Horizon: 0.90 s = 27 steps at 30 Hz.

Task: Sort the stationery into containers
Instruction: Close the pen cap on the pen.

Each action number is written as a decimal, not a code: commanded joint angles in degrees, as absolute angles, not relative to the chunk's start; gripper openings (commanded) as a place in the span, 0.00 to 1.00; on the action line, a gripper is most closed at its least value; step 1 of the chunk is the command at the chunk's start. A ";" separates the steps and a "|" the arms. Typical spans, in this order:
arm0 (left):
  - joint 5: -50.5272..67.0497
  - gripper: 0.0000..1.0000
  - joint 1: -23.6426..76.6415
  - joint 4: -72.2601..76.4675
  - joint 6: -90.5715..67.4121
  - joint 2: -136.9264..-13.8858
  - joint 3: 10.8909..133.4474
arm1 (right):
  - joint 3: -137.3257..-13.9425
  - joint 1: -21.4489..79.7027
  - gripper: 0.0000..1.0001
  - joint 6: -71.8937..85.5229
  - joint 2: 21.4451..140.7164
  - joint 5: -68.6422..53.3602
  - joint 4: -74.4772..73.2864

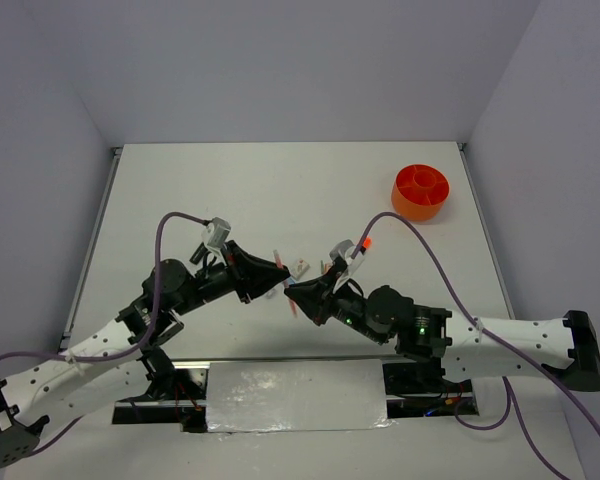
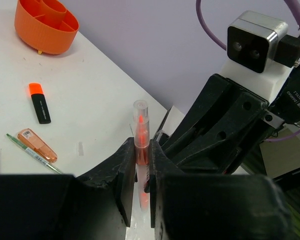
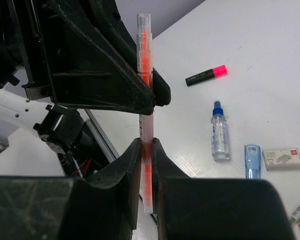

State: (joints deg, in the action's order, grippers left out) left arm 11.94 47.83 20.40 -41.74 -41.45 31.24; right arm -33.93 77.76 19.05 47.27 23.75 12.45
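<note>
Left gripper (image 2: 141, 165) and right gripper (image 3: 146, 156) both pinch one slim clear-barrelled orange pen (image 3: 144, 55) above the table. Pink-capped black highlighter (image 3: 206, 75), blue-capped clear tube (image 3: 219, 132) and blue clip (image 3: 252, 160) lie loose. Round orange divided plastic tub (image 2: 45, 37) stands well apart, nothing visible inside; sorting judged barely begun.

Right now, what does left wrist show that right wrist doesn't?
Only left wrist: the orange tub with its inner dividers, and a black highlighter with an orange cap lying flat.
Only right wrist: the pink-capped highlighter, blue-capped clear tube and blue clip.
Both: the orange pen, upright, pinched by the left gripper and the right gripper at once.
</note>
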 commanded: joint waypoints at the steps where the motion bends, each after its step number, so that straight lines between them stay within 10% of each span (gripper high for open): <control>1: 12.13 0.14 47.99 20.92 -39.73 -40.08 32.17 | -37.09 77.96 0.00 19.86 47.11 22.06 18.18; 3: 13.09 0.04 47.99 21.36 -39.81 -40.43 31.82 | -37.00 77.96 0.00 19.95 47.11 21.10 18.72; 7: 15.73 0.00 47.99 22.85 -39.90 -40.96 31.64 | -38.40 77.96 0.43 18.63 48.16 16.89 18.81; 9: 17.13 0.00 47.99 23.64 -39.90 -41.04 31.55 | -39.54 77.96 0.48 18.28 49.30 16.70 17.93; 19: 18.28 0.00 47.99 25.13 -40.78 -40.43 31.02 | -40.61 77.78 0.47 17.40 51.24 17.84 17.58; 27: 18.11 0.02 47.99 24.35 -40.87 -39.90 31.73 | -39.90 77.26 0.22 17.67 52.73 18.11 17.58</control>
